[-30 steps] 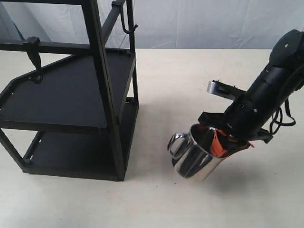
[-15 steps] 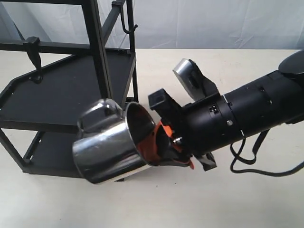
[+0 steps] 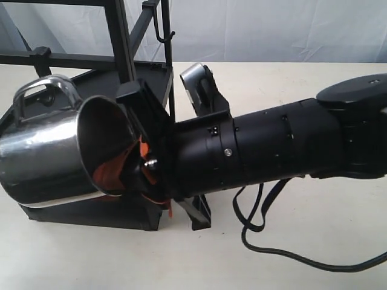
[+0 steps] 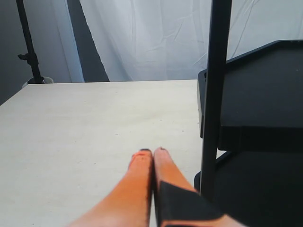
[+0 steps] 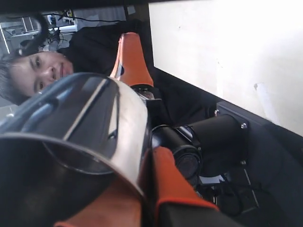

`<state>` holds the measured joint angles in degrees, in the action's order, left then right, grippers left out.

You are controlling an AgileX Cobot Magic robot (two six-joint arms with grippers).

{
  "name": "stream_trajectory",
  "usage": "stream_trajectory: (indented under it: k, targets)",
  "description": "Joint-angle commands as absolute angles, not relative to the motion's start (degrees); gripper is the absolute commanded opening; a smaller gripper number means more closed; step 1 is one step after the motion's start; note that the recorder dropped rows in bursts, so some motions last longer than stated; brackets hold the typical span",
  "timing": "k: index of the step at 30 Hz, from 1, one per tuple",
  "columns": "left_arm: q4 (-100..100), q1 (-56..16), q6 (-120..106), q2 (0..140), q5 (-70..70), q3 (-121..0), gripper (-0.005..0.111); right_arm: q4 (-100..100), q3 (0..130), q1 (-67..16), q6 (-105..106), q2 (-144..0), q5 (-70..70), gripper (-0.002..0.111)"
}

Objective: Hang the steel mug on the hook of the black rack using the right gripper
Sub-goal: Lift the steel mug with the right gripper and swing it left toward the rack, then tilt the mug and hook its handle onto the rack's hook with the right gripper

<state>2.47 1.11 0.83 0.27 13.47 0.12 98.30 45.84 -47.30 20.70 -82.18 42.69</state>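
Note:
The steel mug (image 3: pixel 48 148) lies tipped on its side in the air in front of the black rack (image 3: pixel 124 36), mouth toward the arm and handle (image 3: pixel 42 84) on top. My right gripper (image 3: pixel 130 169) is shut on the mug's wall, one orange finger inside and one outside. In the right wrist view the mug (image 5: pixel 94 118) fills the frame beside the outer finger (image 5: pixel 173 184). Just above the handle the hook (image 3: pixel 41 53) clips over a rack bar, its tip hidden. Beside a rack post (image 4: pixel 215 94), my left gripper (image 4: pixel 152 152) stays shut and empty well above the table.
A thin J-shaped wire hook (image 3: pixel 160 30) hangs from the rack's upper bar. The right arm's black cable (image 3: pixel 284 254) trails over the table. The rack's dark shelf (image 4: pixel 265 94) stands close to the left gripper. A stand (image 4: pixel 28 47) and white curtain lie beyond the table.
The right arm has swung left and up with the mug, from the table's right side to in front of the rack. The mug's handle now sits just below the hook.

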Motion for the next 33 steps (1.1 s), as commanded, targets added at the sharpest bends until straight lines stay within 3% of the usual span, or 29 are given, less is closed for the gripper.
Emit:
stream_trajectory:
  k: [1, 6, 33]
  targets:
    - [2.63, 1.04, 0.96, 0.00, 13.22, 0.00, 0.002, 99.95, 47.83, -50.57, 19.24, -81.60, 37.56, 0.000]
    - [2.63, 1.04, 0.96, 0.00, 13.22, 0.00, 0.002, 99.95, 47.83, -53.32, 14.41, -82.56, 30.53, 0.000]
    - [2.63, 1.04, 0.96, 0.00, 13.22, 0.00, 0.002, 99.95, 51.63, -55.12, 4.41, -88.85, 26.18, 0.000]
